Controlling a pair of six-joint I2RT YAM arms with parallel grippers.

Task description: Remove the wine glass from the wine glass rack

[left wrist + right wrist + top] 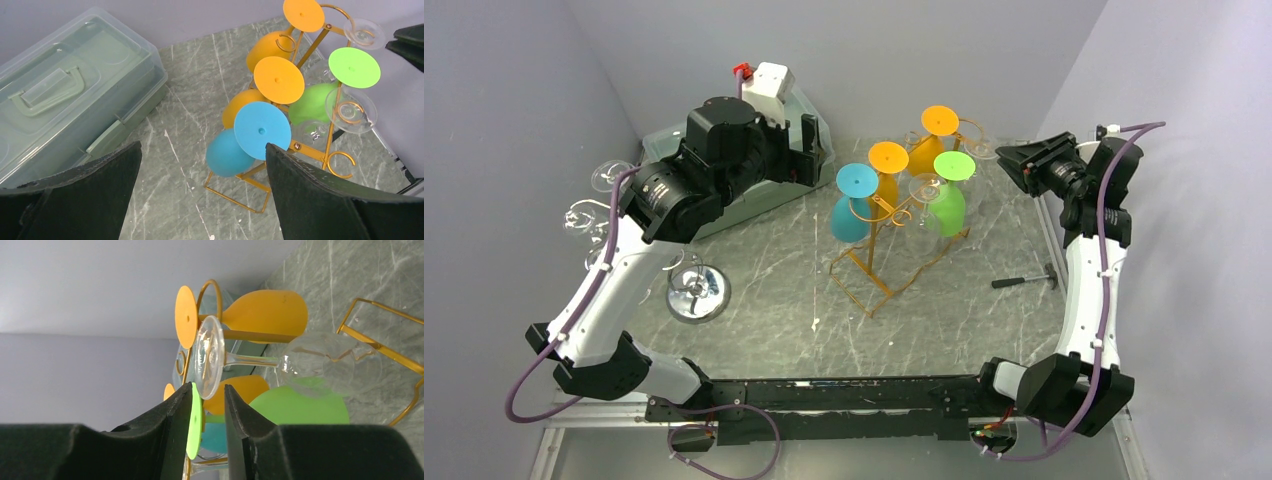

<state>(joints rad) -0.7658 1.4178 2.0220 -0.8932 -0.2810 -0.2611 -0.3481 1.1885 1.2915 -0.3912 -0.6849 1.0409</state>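
Wine glass (320, 365), clear, is hung inverted at the upper-right end of the wine glass rack (860, 272), mid-frame on the desk (764, 320). Right claw (207, 386) is set narrowly parted at its foot, nothing gripped. Left claw (202, 146) is spread wide, empty. Risk judged: green glass (947, 205) snagged, or rack tipped, by a skewed pull.

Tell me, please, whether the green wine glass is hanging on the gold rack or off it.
On the rack: the green wine glass hangs upside down from the gold rack, foot uppermost, bowl below.
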